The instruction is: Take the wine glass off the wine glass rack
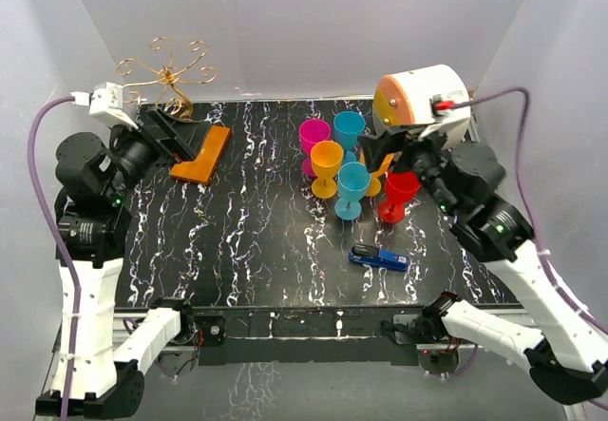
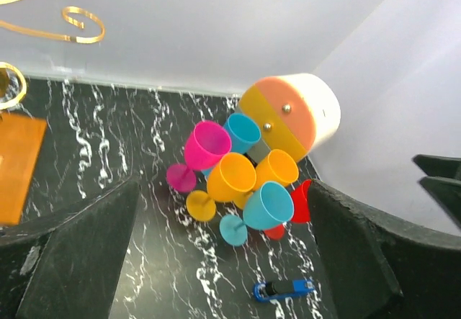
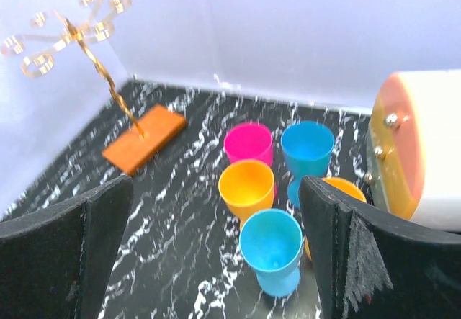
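The gold wire wine glass rack (image 1: pixel 167 69) stands at the back left on its orange base (image 1: pixel 201 153); no glass hangs on its arms. It also shows in the right wrist view (image 3: pixel 72 34). Several plastic wine glasses stand upright in a cluster mid-table: pink (image 1: pixel 314 136), blue (image 1: pixel 349 128), orange (image 1: pixel 326 162), light blue (image 1: pixel 352 185), red (image 1: pixel 400 193). My left gripper (image 1: pixel 180 134) is open and empty high above the table. My right gripper (image 1: pixel 389 145) is open and empty high above the table, no glass between its fingers.
A white and orange drum-shaped object (image 1: pixel 423 98) sits at the back right, next to the glasses. A blue stapler (image 1: pixel 378 258) lies nearer the front, right of centre. White walls close in the back and both sides.
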